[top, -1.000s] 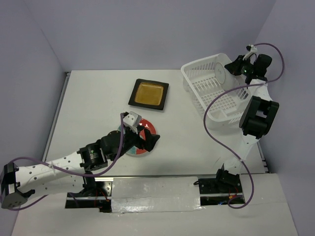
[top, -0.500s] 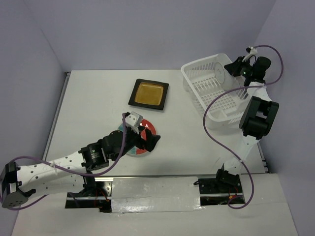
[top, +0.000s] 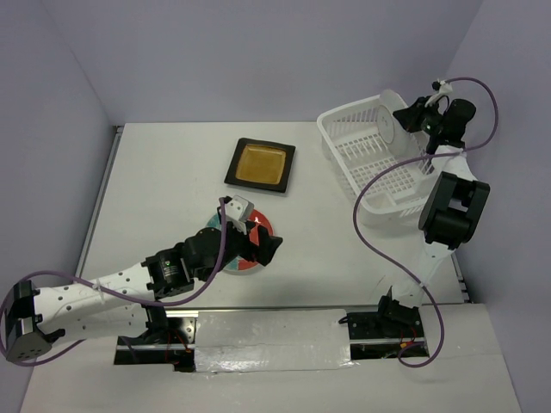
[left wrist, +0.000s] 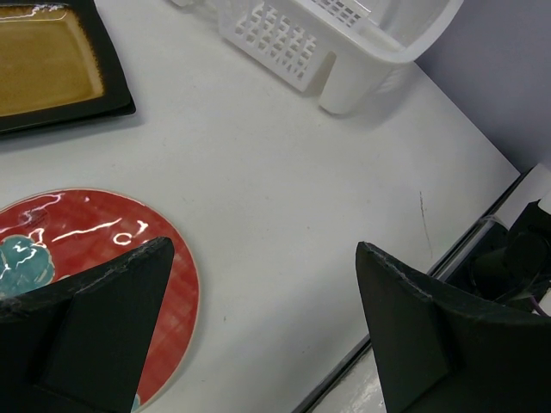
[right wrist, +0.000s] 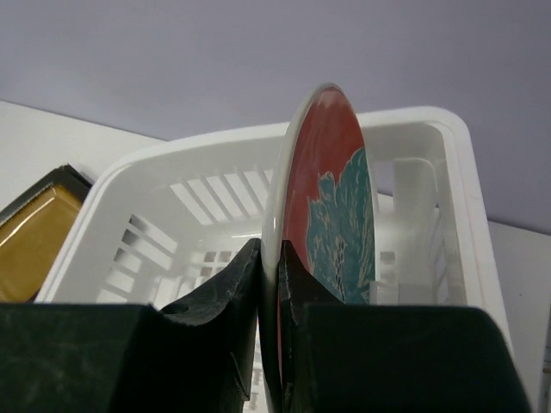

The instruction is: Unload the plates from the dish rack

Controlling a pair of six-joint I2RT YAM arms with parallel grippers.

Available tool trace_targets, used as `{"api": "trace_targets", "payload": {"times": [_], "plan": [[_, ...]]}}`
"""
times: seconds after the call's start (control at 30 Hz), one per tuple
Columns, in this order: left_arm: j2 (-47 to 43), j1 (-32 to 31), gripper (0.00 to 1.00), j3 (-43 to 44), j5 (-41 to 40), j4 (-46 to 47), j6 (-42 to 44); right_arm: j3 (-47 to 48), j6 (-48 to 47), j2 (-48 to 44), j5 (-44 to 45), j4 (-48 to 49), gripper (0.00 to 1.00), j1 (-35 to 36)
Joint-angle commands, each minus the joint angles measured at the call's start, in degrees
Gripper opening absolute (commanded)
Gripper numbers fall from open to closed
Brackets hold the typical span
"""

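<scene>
A round plate (right wrist: 331, 189) with a red and teal face stands on edge in the white dish rack (right wrist: 413, 129). My right gripper (right wrist: 269, 249) is shut on its rim, one finger on each side. From above, its white underside (top: 388, 127) shows in the rack (top: 344, 120) beside the right gripper (top: 410, 115). A second round red plate (left wrist: 95, 232) lies flat on the table. My left gripper (left wrist: 263, 248) hovers open well above its right edge, holding nothing. From above, the left gripper (top: 263, 243) partly covers that plate (top: 258, 225).
A square black-rimmed plate with an amber centre (top: 261, 165) lies on the table left of the rack, also seen as the amber plate (left wrist: 43, 60) in the left wrist view. The rack (left wrist: 284, 39) stands at the table's far right corner near the wall.
The right gripper has lifted the round plate slightly higher in the rack. The left arm has stayed nearly still over the red plate.
</scene>
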Motion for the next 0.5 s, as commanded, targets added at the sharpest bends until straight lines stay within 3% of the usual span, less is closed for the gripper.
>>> {"api": "trace_targets", "payload": {"times": [0.0, 0.13, 0.47], "plan": [[-0.3, 0.1, 1.0, 2.5, -0.3, 2.3, 0.1, 3.3, 1.0, -8.7, -0.5, 16.1, 0.0, 0.4], [-0.7, 0.1, 0.99, 2.5, -0.2, 2.1, 0.0, 6.3, 1.8, -6.9, -1.0, 13.7, 0.0, 0.5], [-1.0, 0.1, 1.0, 2.2, -0.4, 2.6, 0.2, 3.9, 4.5, -9.0, -2.0, 18.6, 0.0, 1.7]]}}
